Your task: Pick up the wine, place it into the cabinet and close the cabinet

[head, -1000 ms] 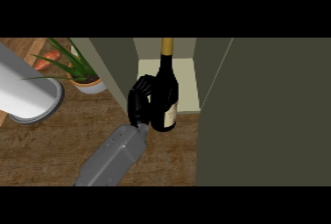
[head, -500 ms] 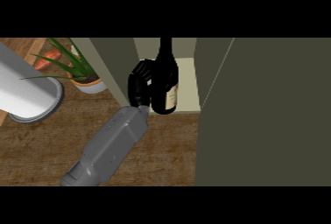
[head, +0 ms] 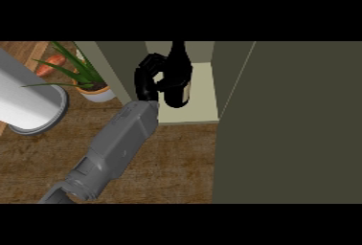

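Fingers point(head: 151, 63) of the left hand point(head: 146, 84) are curled round the wine point(head: 179, 88), clasping its dark body from the left side; the thumb is hidden behind the bottle. The wine stands upright with its neck pointing to the top of the view. Its base is over the front left part of the pale shelf point(head: 202, 88) inside the cabinet point(head: 117, 67). Whether the base rests on the shelf or hangs just above it cannot be told from this angle.

The step in hand looks like the placing: the bottle is past the cabinet's front edge but not yet let go. The next move calls for settling it on the shelf, opening the fingers, and drawing the hand out to the left and back without brushing the bottle or the left wall, which is just beside the knuckles.

After that comes the closing. The broad dark panel on the right, which I take to be the open door point(head: 297, 119), must be swung shut, and the grey forearm lies across the opening, so it has to clear first.

Close together on the wooden counter point(head: 176, 153), left of the cabinet, are a potted plant point(head: 94, 90) and a tall white cylinder point(head: 28, 98). The right hand does not show.
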You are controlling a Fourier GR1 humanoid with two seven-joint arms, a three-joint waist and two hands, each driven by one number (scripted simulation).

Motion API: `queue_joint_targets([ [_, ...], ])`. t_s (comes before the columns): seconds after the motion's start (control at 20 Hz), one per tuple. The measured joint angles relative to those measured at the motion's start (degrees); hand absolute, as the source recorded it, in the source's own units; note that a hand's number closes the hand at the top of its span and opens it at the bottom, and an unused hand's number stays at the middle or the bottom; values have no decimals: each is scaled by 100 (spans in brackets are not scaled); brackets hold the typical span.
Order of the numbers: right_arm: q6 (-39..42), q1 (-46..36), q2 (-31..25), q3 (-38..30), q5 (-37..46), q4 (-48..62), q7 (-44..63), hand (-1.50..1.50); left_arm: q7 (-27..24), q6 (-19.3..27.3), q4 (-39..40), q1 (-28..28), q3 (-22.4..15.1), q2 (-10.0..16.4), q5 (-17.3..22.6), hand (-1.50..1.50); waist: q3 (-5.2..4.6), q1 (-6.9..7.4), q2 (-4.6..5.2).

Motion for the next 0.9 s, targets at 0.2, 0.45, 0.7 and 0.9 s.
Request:
queue_joint_targets([
  [0.2,49,65,38,57,9,13,-92,-150,18,350,462,-361,-4,71,-218,-150,3,-38,-5],
  [0.45,130,132,56,120,12,23,-163,-150,154,513,969,-690,-68,89,-447,-150,2,-92,6],
  [0.7,194,170,60,73,13,34,-228,-150,168,574,1314,-859,-47,52,-579,-150,6,-119,12],
  [0.9,256,197,59,60,2,32,-253,-150,135,566,1500,-923,-30,50,-661,-150,12,-157,12],
])
